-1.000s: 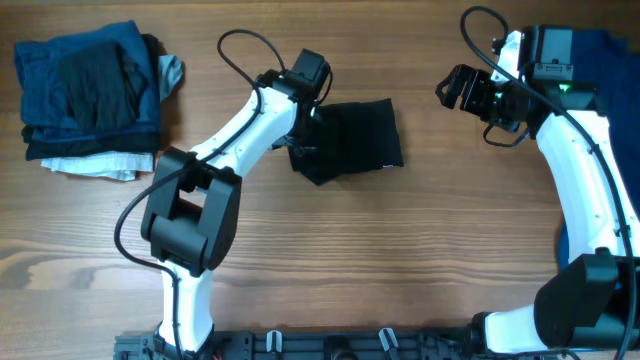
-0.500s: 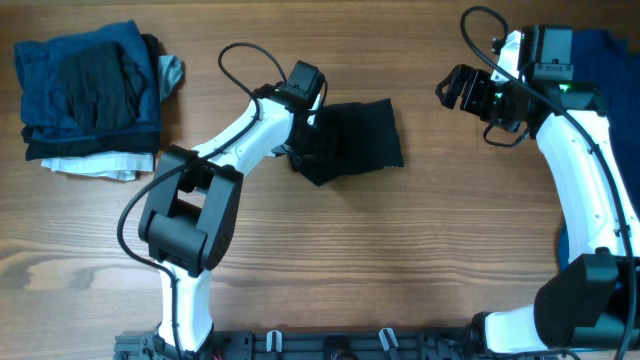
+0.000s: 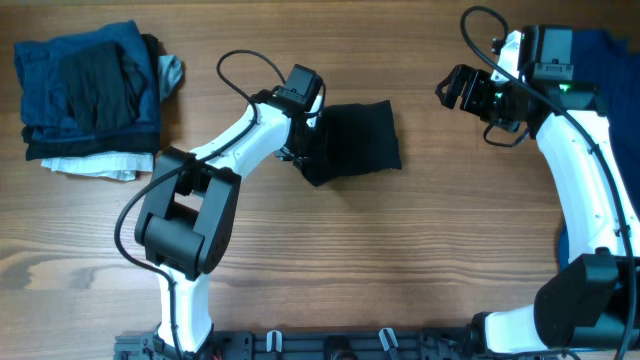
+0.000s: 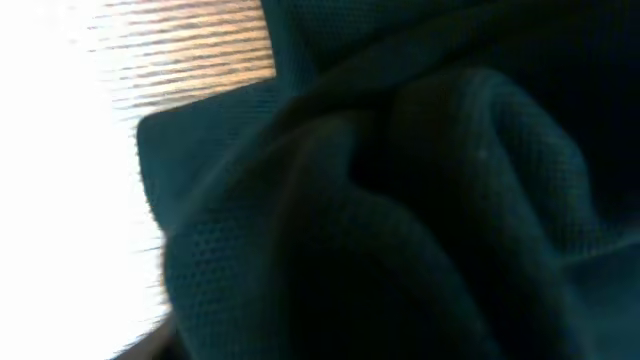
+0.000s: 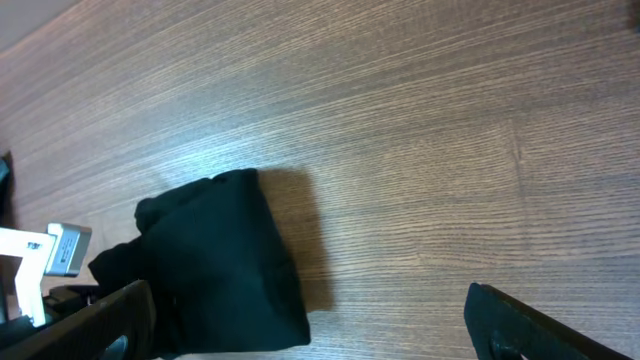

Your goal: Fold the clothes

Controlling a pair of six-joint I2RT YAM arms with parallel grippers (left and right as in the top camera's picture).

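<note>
A folded black garment (image 3: 355,140) lies on the wooden table a little left of centre. My left gripper (image 3: 303,150) is pressed into its left edge, and its jaws are hidden under the wrist. The left wrist view is filled by dark mesh cloth (image 4: 420,200) held close to the lens, with no finger showing. My right gripper (image 3: 452,90) hovers to the right of the garment, apart from it. Its fingers (image 5: 100,325) stand wide open with nothing between them, and the black garment (image 5: 220,265) lies below and ahead. A royal-blue shirt (image 3: 610,45) shows at the far right edge.
A stack of folded clothes (image 3: 90,95) in blue, black and white sits at the far left. Bare wooden table (image 3: 400,250) spreads in front of the garment and between the arms. Cables loop above both wrists.
My left wrist has moved slightly down at the garment's left edge, and that edge has bunched a little. The right arm has not moved.
</note>
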